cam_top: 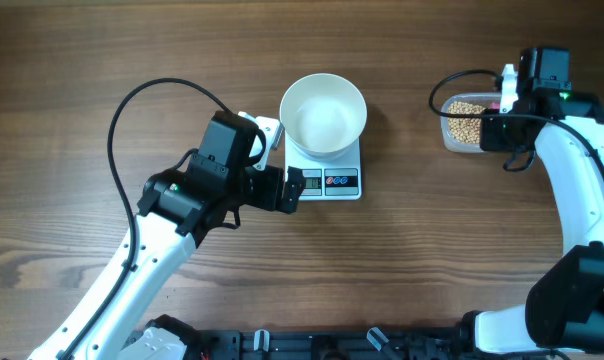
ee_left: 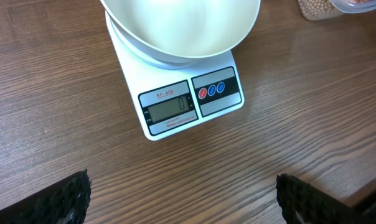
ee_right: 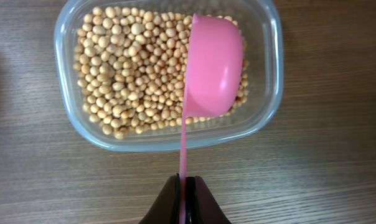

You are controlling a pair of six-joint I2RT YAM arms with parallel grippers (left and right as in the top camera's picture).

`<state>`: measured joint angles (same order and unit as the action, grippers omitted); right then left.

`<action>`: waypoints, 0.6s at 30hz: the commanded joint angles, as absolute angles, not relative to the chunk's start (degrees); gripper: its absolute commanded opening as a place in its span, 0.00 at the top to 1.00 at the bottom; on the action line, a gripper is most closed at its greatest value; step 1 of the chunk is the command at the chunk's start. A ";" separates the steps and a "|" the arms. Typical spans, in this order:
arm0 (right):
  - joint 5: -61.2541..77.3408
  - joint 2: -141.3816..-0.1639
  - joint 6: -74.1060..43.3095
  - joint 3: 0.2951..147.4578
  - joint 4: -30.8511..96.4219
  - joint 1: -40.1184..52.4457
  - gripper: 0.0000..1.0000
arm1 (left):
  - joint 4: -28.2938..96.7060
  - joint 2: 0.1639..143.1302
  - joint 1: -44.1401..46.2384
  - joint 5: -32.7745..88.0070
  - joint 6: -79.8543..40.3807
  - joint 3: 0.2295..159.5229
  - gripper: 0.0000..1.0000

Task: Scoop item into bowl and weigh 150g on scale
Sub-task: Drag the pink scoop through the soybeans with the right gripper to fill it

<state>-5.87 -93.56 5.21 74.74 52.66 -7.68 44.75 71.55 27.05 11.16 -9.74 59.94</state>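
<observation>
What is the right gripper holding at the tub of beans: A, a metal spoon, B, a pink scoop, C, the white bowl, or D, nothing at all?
B: the right gripper is shut on the thin handle of a pink scoop, whose cup is over the beans in the clear tub.

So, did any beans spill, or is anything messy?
Nothing stands out. All the beans sit inside the clear tub, with none on the table. The white bowl rests upright and empty on the scale, and the pink scoop is over the beans.
</observation>
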 commanded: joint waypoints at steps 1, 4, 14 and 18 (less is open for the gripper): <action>-2.50 -94.30 4.56 72.07 53.10 -7.35 0.96 | 44.60 71.02 27.22 11.46 -8.84 60.01 0.00; -2.22 -94.30 4.08 70.61 52.82 -7.68 0.96 | 44.60 71.02 27.22 11.46 -8.84 60.01 0.00; 6.26 -94.30 3.90 70.59 52.56 -10.13 0.96 | 44.60 71.02 27.22 11.46 -8.84 60.01 0.00; 10.61 -94.30 3.09 70.59 52.21 -12.78 0.96 | 44.60 71.02 27.22 11.46 -8.84 60.01 0.00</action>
